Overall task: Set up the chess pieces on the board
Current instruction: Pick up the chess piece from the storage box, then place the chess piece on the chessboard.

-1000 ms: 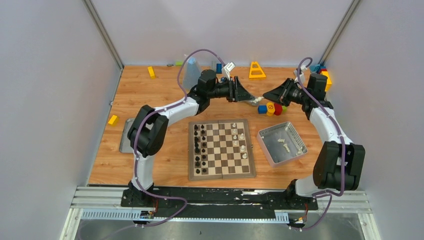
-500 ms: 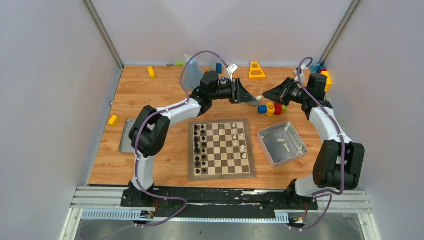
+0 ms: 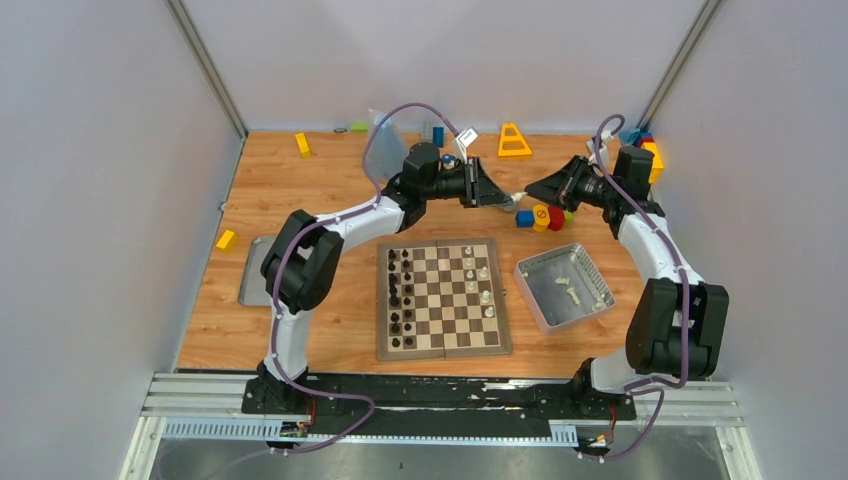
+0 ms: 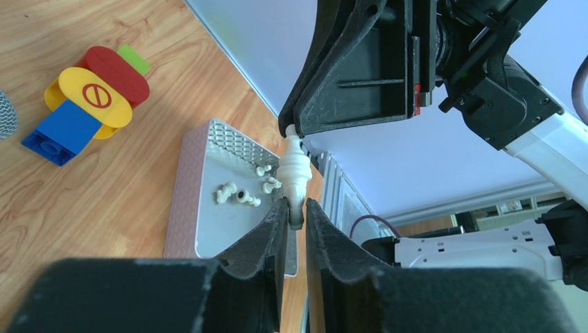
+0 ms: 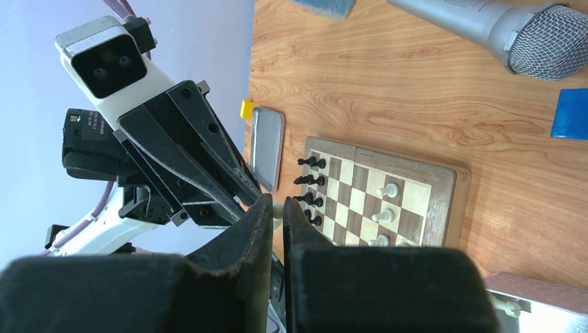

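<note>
Metal lid (image 3: 252, 272) lies flat at far left, near the board (image 3: 443, 350). Black pieces (image 3: 398, 290) fill the board's left columns; a few white pieces (image 3: 482, 282) stand toward its right. Over the far table, the left gripper (image 4: 295, 208) is closing on the head of one of two cream chess pieces (image 4: 294, 170) held base to base mid-air. The right gripper (image 5: 277, 202) pinches the other's head. Tin (image 3: 528, 295), right of the board, holds loose cream pieces (image 3: 570, 290).

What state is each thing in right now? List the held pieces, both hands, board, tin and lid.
Pieces: two, base to base in the air, one at each gripper.
Left hand: closing on the top of one.
Right hand: shut on the other's top.
Board: open flat, partly set.
Tin: open, white pieces lying inside.
Lid: off, lying flat.
</note>
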Controlling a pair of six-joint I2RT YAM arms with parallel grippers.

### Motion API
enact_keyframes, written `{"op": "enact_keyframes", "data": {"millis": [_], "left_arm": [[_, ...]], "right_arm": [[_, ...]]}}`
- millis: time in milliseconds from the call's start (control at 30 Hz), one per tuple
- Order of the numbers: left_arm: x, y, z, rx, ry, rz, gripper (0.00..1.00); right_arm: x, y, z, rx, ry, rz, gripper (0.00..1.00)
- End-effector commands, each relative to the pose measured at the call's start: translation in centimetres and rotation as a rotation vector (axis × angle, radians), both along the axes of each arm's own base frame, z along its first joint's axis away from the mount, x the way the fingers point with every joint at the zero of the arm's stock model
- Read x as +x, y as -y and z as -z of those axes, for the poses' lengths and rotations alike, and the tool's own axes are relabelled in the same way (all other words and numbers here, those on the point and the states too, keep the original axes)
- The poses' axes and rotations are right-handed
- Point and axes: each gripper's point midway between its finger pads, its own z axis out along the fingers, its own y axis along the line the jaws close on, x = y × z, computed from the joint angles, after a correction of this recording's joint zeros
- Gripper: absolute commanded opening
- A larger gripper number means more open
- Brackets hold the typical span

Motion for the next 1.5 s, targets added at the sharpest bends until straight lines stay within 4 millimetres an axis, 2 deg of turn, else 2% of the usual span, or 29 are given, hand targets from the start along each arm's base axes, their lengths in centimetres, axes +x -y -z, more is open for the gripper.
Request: {"op": "enact_keyframes", "data": {"millis": [0, 200, 333, 467, 500, 533, 567, 633, 667, 867, 933, 1067, 1167, 1333, 1467], "left_arm": [[-0.3, 0.6, -1.8, -0.036, 0.039, 0.026, 0.19], [-0.7, 0.0, -1.8, -0.008, 0.074, 0.031, 0.07], [-1.2, -1.2, -1.6, 0.044, 0.131, 0.042, 0.0], [-2.4, -3.3, -0.8, 0.16, 0.202, 0.071, 0.0], [-2.4, -3.7, -0.7, 0.191, 0.278, 0.081, 0.0], [-3.3, -4.6, 0.1, 0.256, 0.258, 0.103, 0.0], [-3.2, -5.2, 0.3, 0.297, 0.347, 0.118, 0.0], [-3.8, -7.1, 1.2, 0.416, 0.422, 0.151, 0.0], [-4.2, -8.5, 1.9, 0.497, 0.467, 0.172, 0.0], [-6.1, -15.0, 4.0, 0.807, 0.557, 0.265, 0.0], [-6.8, -16.8, 4.2, 0.875, 0.563, 0.284, 0.0], [-7.9, -19.9, 4.2, 0.986, 0.582, 0.28, 0.01], [-8.8, -21.8, 3.7, 1.032, 0.583, 0.265, 0.03], [-9.4, -24.5, 3.3, 1.063, 0.559, 0.234, 0.06], [-9.5, -26.0, 3.2, 1.069, 0.506, 0.213, 0.06]], "right_arm": [[0.2, 0.0, -1.0, 0.003, 0.047, -0.015, 0.0], [0.3, 0.7, -1.5, -0.037, 0.095, 0.003, 0.0], [0.4, 1.6, -1.8, -0.072, 0.133, 0.019, 0.0], [0.2, 2.3, -2.0, -0.134, 0.198, 0.011, 0.0], [0.0, 2.3, -1.9, -0.157, 0.22, 0.003, 0.0], [-0.2, 2.3, -1.9, -0.176, 0.244, -0.011, 0.0], [-0.6, 2.2, -1.8, -0.198, 0.268, -0.029, 0.0], [-1.3, 2.0, -1.1, -0.239, 0.306, -0.064, 0.0], [-1.7, 1.8, -1.0, -0.265, 0.336, -0.084, 0.0], [-4.6, -0.9, 1.3, -0.538, 0.553, -0.247, 0.0], [-6.3, -3.3, 2.1, -0.617, 0.63, -0.346, 0.0], [-7.9, -5.5, 4.1, -0.713, 0.685, -0.463, 0.0], [-8.6, -7.1, 5.3, -0.819, 0.742, -0.522, 0.0], [-9.3, -8.9, 5.7, -0.882, 0.791, -0.588, 0.0], [-11.1, -10.3, 7.7, -0.958, 0.826, -0.688, 0.0]]}}
